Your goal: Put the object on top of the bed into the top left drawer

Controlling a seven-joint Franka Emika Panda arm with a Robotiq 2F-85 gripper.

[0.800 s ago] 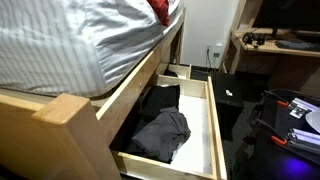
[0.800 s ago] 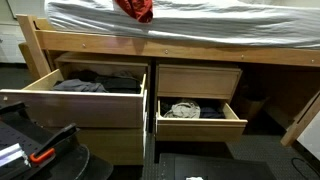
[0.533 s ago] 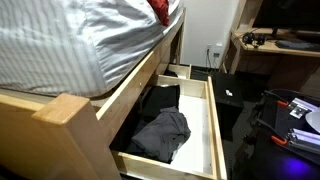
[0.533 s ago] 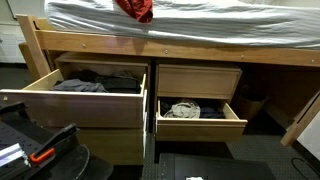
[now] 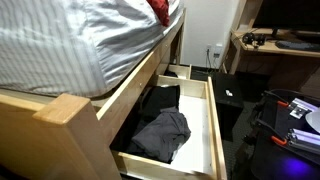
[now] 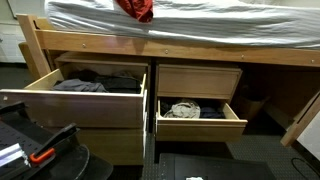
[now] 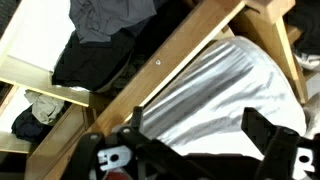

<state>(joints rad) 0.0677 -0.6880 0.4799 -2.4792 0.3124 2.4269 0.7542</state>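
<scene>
A red object [image 5: 158, 10] lies on the striped sheet at the far end of the bed; it also shows at the mattress edge [image 6: 134, 9]. The top left drawer [image 6: 70, 104] is pulled open and holds dark clothes [image 6: 98, 81]. In an exterior view the same drawer [image 5: 215, 128] shows the dark clothes [image 5: 162, 125]. My gripper [image 7: 185, 130] appears in the wrist view, open and empty, hovering over the striped sheet [image 7: 220, 85] beside the wooden bed rail. The red object is not clear in the wrist view.
A second drawer [image 6: 200, 124] on the right is open with a light cloth inside. A desk [image 5: 280, 45] and black equipment [image 5: 232, 95] stand beyond the bed. Black and orange gear [image 6: 38, 150] sits in the foreground.
</scene>
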